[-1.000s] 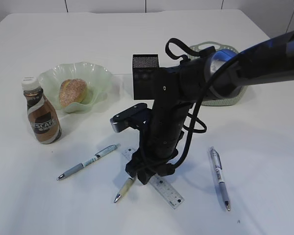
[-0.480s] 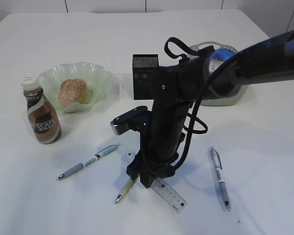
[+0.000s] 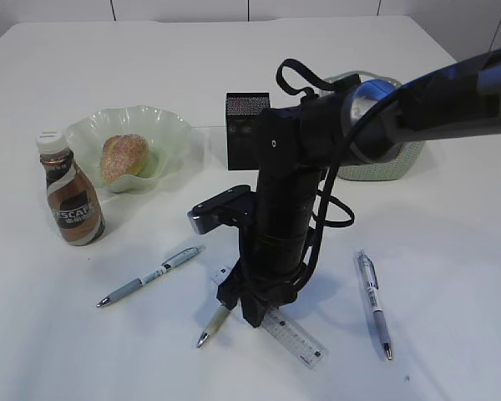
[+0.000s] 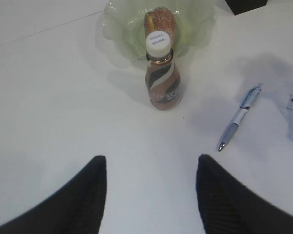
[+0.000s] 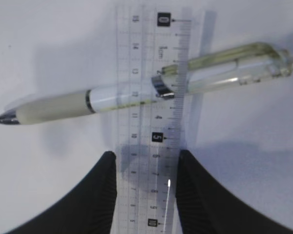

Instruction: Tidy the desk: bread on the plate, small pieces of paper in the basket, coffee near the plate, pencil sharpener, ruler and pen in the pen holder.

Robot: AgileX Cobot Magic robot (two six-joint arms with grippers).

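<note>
Coffee bottle (image 3: 71, 196) stands near the left edge of the desk (image 3: 451, 276), just beside the green plate (image 3: 171, 134), and the bread (image 3: 123, 157) already lies on that plate. The left gripper (image 4: 151, 192) hovers above bare desk in front of the bottle, its jaws apart and holding nothing. Toward the front edge a blue pen (image 3: 150, 276) lies alone. Near the middle, the right gripper (image 5: 146, 190) is down on the clear ruler (image 5: 151, 122), one finger pressed on each long edge, so I judge it grips the ruler. A pale pen (image 5: 136, 95) lies across the ruler, under it as far as I can tell. The black pen holder (image 3: 246, 127) stands behind the arm, and the basket (image 3: 376, 167) is toward the back right. A third pen (image 3: 373, 301) lies near the front right.

The ruler is thin and flat on the desk, so the fingers may slip off its edges, or the lift may drag the pale pen and roll it away.
</note>
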